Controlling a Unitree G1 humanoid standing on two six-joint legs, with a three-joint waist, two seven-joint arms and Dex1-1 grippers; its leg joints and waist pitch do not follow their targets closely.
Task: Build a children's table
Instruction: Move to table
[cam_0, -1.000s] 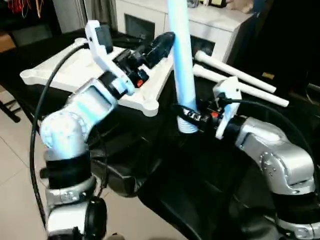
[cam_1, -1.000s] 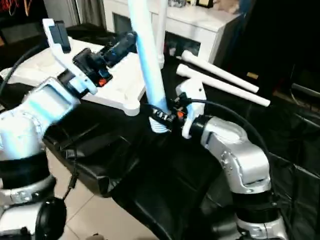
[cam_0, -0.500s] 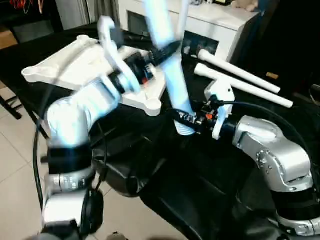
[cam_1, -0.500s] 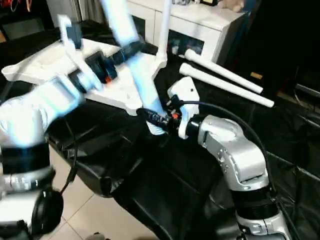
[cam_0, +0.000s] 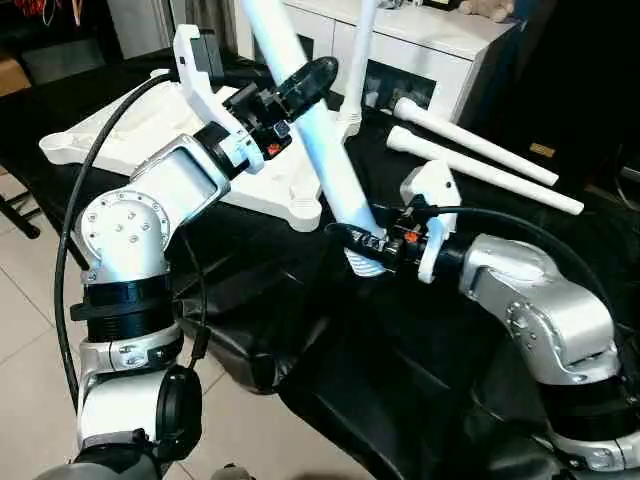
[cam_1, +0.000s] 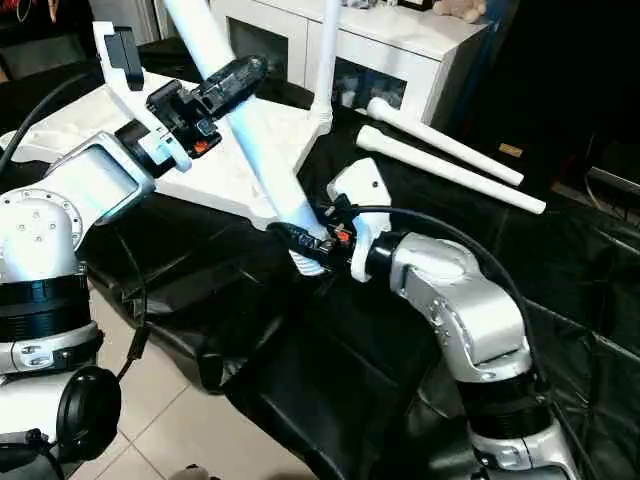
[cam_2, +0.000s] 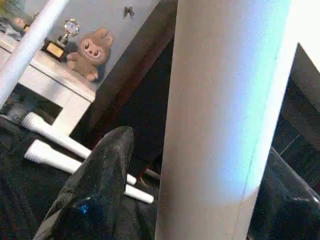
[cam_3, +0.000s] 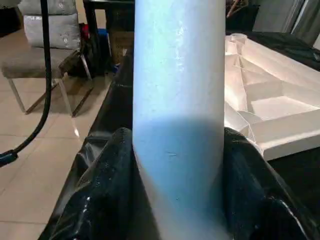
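My right end effector (cam_0: 372, 243) is clamped on the ribbed lower end of a long white tapered plastic tube leg (cam_0: 320, 150), which leans up and away toward the far left of the worktop (cam_0: 420, 330) so its length crosses over the tabletop. My left end effector (cam_0: 300, 88) straddles the same leg higher up, one black finger (cam_2: 95, 190) on each side; I cannot tell whether they already press on it. A second hold there would steady the long tube while I aim it, I judge. The white plastic rectangular tabletop (cam_0: 130, 135) lies ribbed side up near the left edge, sockets facing up to take legs. One leg (cam_1: 325, 60) already stands upright in its far corner. Two more white legs (cam_0: 490, 160) lie side by side toward the far right, kept out of the way.
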